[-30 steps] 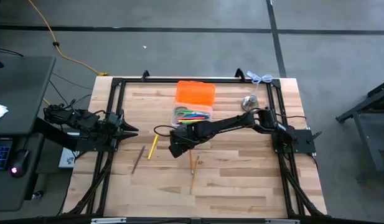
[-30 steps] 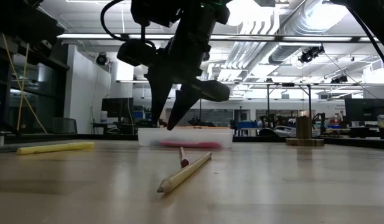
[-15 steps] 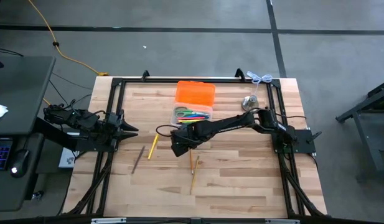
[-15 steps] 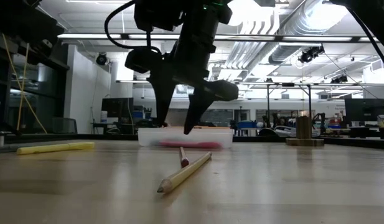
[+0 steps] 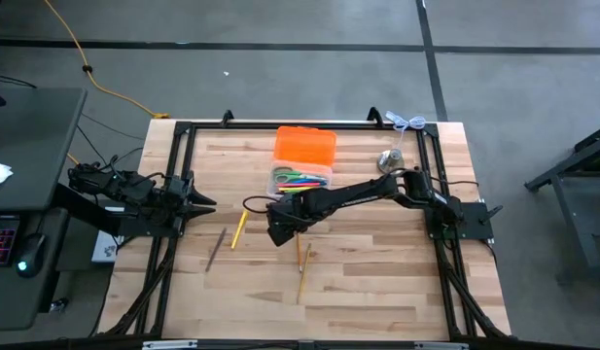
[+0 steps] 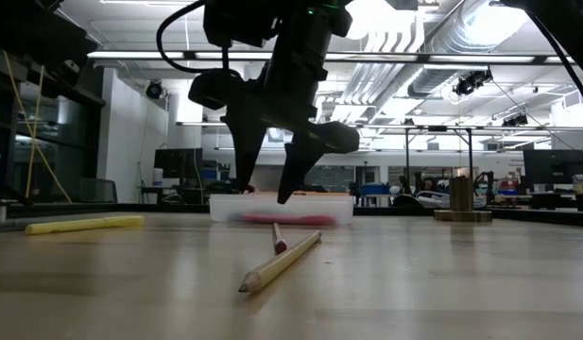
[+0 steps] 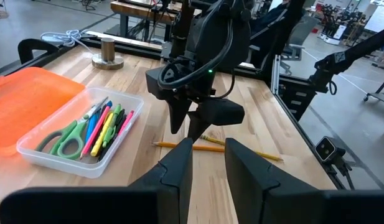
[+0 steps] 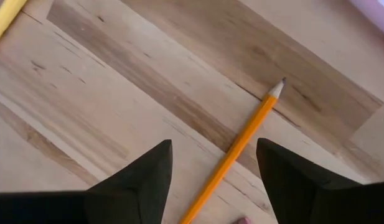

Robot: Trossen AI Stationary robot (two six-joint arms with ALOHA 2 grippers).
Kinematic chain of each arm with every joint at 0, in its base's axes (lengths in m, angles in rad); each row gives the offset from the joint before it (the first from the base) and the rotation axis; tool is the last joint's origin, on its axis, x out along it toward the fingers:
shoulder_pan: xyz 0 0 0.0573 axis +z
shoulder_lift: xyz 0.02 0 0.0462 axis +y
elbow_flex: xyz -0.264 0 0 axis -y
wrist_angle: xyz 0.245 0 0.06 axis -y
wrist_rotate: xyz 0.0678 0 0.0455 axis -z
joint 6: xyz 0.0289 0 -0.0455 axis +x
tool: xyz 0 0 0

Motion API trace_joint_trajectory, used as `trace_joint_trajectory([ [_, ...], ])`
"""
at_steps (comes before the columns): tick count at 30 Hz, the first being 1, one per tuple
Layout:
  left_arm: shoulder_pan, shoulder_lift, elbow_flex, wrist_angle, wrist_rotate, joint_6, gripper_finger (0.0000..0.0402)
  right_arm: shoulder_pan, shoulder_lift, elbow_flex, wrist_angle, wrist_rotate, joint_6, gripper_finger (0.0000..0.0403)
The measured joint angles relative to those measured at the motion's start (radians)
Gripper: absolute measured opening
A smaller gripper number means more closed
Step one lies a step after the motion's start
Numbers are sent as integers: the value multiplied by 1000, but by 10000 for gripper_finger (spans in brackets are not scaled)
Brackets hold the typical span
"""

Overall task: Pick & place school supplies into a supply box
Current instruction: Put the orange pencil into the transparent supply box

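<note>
**Mia:** Wood planks make up our table (image 5: 377, 272), and behind it we see a big room with bright lights. How far are we with tidying up?

**Ben:** We think about half way. Our clear box (image 5: 301, 179) sits near the back of the table with its orange lid (image 5: 304, 146) flipped open. Inside we can see green scissors (image 7: 66, 138) and a bunch of bright pens (image 7: 107, 124).

**Mia:** What is left out?

**Ben:** We count four things on the wood. A yellow pencil (image 5: 302, 273) lies by another one (image 5: 299, 253). A yellow marker (image 5: 238, 229) and a thin dark pen (image 5: 216, 248) lie more to the left side.

**Mia:** Where are our claws?

**Ben:** Our right claw (image 6: 268, 184) hangs just above the table, in front of the box. Its two fingers are spread apart with nothing in them, and the yellow pencil lies between them in its own camera. It may be going down for it, but we can't be sure.

**Mia:** And the other?

**Ben:** Our left claw (image 7: 207, 163) waits at the left edge, fingers a little apart, holding nothing.
</note>
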Motion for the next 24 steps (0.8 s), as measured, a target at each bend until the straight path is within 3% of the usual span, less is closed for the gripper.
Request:
trace_joint_trajectory([
  [14,0,0,0,1,-1,0,122,-1,14,1,-30,5,45,211],
  [24,0,0,0,1,-9,0,122,-5,118,7,15,-98,100,211],
])
